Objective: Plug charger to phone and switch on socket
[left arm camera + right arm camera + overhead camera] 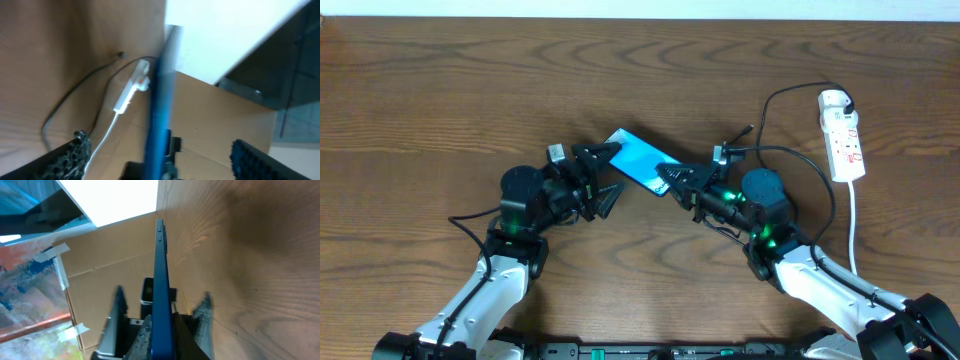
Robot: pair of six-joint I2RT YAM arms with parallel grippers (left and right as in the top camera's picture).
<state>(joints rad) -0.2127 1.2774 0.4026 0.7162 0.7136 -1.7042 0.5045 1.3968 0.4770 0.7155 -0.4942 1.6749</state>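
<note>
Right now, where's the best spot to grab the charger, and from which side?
Pinch the charger cable just behind its connector tip, coming down from above. That end lies flat on the table, apart from the phone and socket.

No legible text anywhere.
Phone (pixel 638 162) screen shows mostly cyan overhead and is edge-on in the wrist views; socket (pixel 843 135) red marks too small to read.
</note>
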